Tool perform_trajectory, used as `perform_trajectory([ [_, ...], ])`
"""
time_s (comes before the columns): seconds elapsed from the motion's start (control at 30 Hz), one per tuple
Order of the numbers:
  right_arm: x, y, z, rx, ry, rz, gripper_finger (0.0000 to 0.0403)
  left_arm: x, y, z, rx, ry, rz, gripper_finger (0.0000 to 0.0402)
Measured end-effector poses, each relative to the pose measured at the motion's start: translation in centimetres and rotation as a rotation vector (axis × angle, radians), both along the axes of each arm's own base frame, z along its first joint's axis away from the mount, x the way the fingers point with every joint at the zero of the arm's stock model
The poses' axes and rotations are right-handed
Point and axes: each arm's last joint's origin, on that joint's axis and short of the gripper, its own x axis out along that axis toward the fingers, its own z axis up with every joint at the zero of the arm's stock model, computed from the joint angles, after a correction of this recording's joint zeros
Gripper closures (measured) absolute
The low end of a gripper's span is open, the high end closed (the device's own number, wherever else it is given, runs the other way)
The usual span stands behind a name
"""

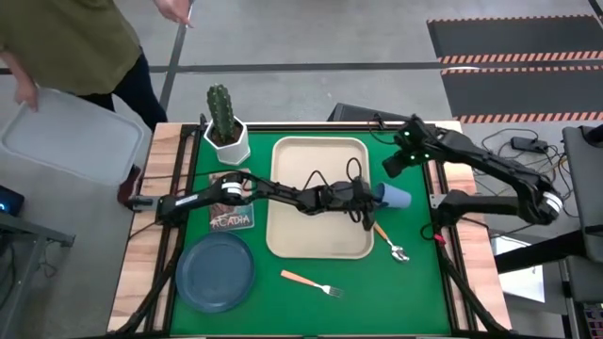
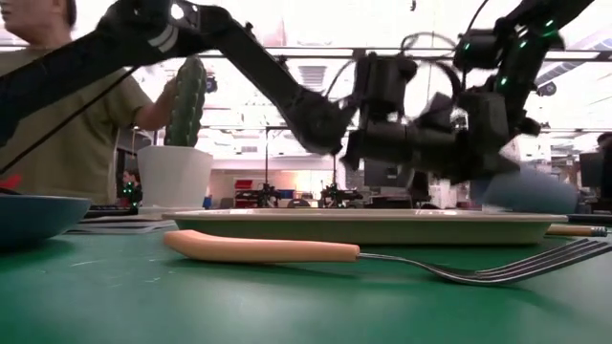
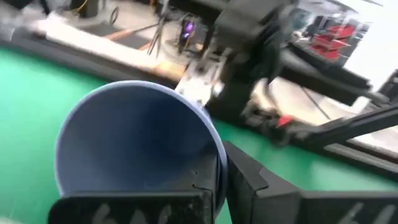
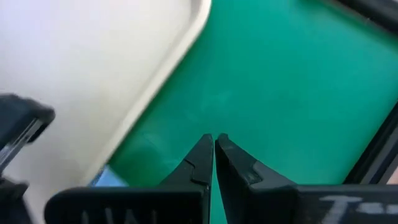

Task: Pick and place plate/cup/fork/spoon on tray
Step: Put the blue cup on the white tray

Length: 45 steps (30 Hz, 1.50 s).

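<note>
Nearest the tabletop's (image 1: 415,282) front edge, the fork (image 1: 311,283) lies alone on the green mat, with the plate (image 1: 216,272) to its left. Behind them the tray (image 1: 318,247) sits mid-table, and the left arm stretches across it. The left gripper (image 1: 375,195) has its fingers clamped on the cup (image 1: 397,196), which lies on its side just past the tray's right rim, seemingly lifted a little. The spoon (image 1: 388,241) rests just in front of it on the mat. Farther back the right gripper (image 1: 390,168) hovers close over the cup, fingers pressed together, empty. A cactus pot (image 1: 226,129) stands at the far left, and beyond it a person (image 1: 71,42) handles a grey lid (image 1: 66,132).
</note>
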Motion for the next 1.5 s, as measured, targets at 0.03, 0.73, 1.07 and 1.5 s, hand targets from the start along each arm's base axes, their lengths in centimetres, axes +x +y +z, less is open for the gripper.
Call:
perform_trajectory([
  [0.03,-0.3,0.3,0.5,-0.021,-0.024,-0.003,0.0394,-0.1,-0.3,0.9,0.024,-0.015,-0.011,0.0400],
  [0.73,-7.3,9.0,9.1,-0.374,-0.799,0.196,0.0394,-14.4,-3.6,21.0,0.463,0.692,0.081,0.0401],
  [1.07,-7.4,9.7,9.0,-0.401,-0.898,0.277,0.0394,-18.2,-2.3,16.7,0.197,1.155,0.193,0.0402],
  [1.5,-6.8,9.4,8.0,-0.380,-0.867,0.281,0.0394,-19.3,-2.3,9.4,0.146,1.272,0.167,0.0401],
])
